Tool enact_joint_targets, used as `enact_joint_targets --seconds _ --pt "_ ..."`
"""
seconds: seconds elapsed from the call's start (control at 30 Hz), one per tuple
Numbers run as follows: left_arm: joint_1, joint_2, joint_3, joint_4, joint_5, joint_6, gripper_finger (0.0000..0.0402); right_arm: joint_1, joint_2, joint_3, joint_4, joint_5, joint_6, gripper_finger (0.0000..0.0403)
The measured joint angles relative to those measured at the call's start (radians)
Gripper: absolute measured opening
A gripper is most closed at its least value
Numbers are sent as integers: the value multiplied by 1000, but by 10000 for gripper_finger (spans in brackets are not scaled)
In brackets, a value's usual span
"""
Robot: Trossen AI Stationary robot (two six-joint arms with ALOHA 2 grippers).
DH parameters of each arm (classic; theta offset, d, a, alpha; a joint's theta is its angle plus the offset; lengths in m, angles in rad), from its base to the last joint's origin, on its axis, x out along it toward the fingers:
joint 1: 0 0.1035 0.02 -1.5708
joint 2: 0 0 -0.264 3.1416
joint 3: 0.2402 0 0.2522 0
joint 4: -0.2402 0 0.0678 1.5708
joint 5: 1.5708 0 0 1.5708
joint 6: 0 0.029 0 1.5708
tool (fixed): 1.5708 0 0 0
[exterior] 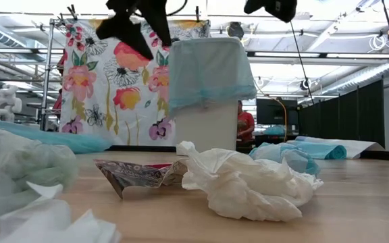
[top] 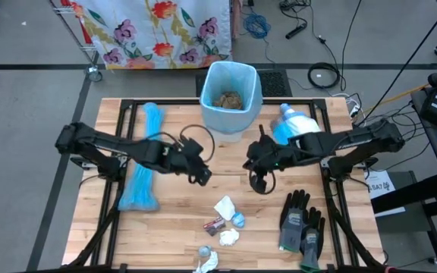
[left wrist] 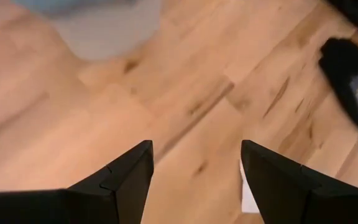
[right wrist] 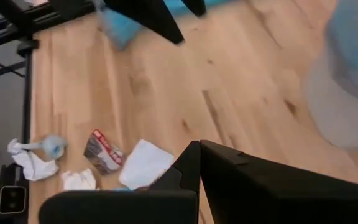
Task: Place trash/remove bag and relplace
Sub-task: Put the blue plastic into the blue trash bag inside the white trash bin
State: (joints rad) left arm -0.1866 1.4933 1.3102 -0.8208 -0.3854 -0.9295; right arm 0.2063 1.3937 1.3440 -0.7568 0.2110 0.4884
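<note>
The trash lies as small scraps on the near middle of the table: a white tissue [top: 225, 207], a red-and-grey wrapper [top: 215, 225], a blue bit [top: 238, 220] and further white bits [top: 228, 236]. Brown paper wads [top: 228, 99] lie inside the white bin with a blue liner [top: 230, 76] at the far edge. My left gripper [top: 200, 172] hovers open and empty above the table, left of the scraps [left wrist: 194, 171]. My right gripper [top: 261, 180] hovers shut and empty to the right of it [right wrist: 199, 163]. The scraps also show in the right wrist view [right wrist: 143, 163].
A pair of grey-black gloves [top: 302, 224] lies at the near right. A blue-and-white packet [top: 293, 123] lies right of the bin. A stretched roll of blue bags [top: 144, 163] lies along the left side. A floral cloth [top: 158, 26] hangs beyond the table.
</note>
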Motion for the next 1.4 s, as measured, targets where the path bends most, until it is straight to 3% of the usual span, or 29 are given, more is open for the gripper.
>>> enact_joint_targets --seconds 0.23,0.5,0.77,1.2,1.4 --pt "-59 84 0 2 34 -31 242 41 0 -122 103 -5 11 0" --pt "-176 91 -1 2 -101 -12 242 133 1 -219 105 7 204 0" --pt "-295 91 -9 -52 -143 26 242 261 109 -220 166 73 402 0" --pt "-518 90 -12 -8 -168 53 242 362 357 42 125 80 611 0" --pt "-575 89 -163 387 -51 102 242 377 448 160 126 86 630 0"
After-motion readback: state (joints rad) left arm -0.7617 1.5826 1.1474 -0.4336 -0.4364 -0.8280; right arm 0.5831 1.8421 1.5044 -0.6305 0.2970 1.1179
